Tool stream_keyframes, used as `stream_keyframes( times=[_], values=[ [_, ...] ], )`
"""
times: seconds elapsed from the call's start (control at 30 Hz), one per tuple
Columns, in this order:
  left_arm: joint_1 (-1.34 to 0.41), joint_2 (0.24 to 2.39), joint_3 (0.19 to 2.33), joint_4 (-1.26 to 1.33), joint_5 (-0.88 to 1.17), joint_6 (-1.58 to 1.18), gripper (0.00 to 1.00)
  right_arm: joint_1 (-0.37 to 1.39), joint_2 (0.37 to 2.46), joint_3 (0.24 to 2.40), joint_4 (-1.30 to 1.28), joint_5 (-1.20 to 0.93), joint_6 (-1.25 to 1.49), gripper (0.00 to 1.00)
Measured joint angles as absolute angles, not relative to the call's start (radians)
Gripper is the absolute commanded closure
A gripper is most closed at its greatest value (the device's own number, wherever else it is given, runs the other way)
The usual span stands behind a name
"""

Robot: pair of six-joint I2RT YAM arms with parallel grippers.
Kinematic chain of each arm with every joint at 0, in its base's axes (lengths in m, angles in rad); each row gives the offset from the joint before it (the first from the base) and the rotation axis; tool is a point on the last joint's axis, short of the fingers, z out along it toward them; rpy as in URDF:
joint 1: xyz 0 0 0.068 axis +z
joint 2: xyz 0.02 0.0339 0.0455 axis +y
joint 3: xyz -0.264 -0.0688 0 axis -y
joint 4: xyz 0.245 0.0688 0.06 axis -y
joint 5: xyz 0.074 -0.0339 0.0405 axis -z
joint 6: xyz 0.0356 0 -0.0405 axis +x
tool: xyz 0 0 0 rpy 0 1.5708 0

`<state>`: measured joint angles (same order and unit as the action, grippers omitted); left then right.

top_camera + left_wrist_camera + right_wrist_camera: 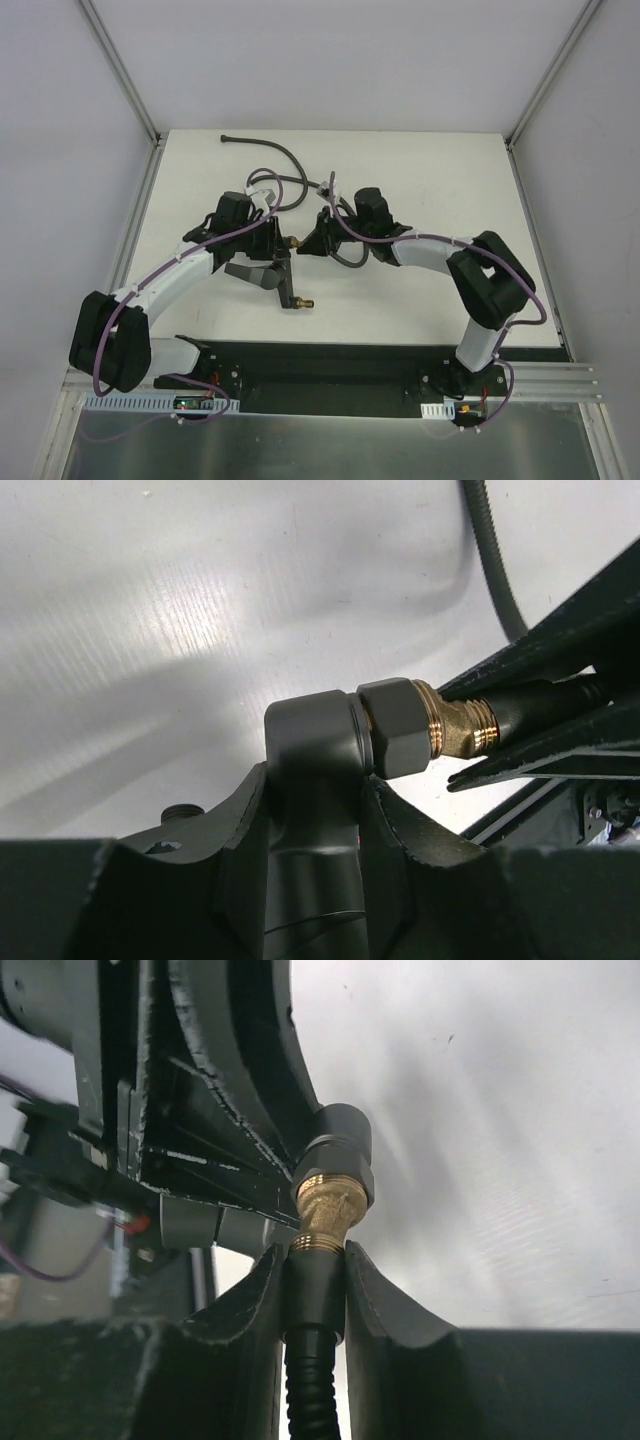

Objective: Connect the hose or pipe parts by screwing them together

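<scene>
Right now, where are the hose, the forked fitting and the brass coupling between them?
hose (312,1390): right wrist view, ribbed length below the end sleeve.
forked fitting (312,735): left wrist view, grey body.
brass coupling (328,1210): right wrist view, its bright middle.

1. Table (430,190): plain white, with no pattern.
2. Hose (312,1400): dark grey, with close rings all along it. The end sleeve is smooth and near black.
3. Fitting (315,735): matt dark grey body with a six-sided collar in the same grey.
4. Brass end (450,725): shiny golden yellow, with fine thread ridges.
5. Left gripper (315,820) and right gripper (315,1290): black fingers with rough, speckled edges.
6. Left arm (175,280) and right arm (425,250): white links and black joints.
7. Cables (543,300): purple.
8. Base plate (330,365): black.
9. Walls (330,60): pale grey.
10. Rails (560,380): silver metal.
</scene>
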<state>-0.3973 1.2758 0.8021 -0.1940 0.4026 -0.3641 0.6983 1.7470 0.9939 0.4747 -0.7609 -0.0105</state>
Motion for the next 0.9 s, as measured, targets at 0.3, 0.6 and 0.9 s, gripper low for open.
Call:
stream_keyframes(
  times=[0.3, 0.6, 0.9],
  values=[
    [-0.398, 1.267, 0.788, -0.151, 0.374, -0.393, 1.00, 0.617, 1.869, 0.892, 0.927, -0.874, 0.547, 0.37],
    [-0.397, 1.292, 0.823, -0.234, 0.421, -0.355, 1.00, 0.574, 1.598, 0.789, 0.727, -0.758, 0.263, 0.09],
    [-0.384, 1.422, 0.923, -0.348, 0.474, -0.339, 1.00, 0.936, 1.270, 0.694, 0.465, -0.346, -0.733, 0.15]
  ],
)
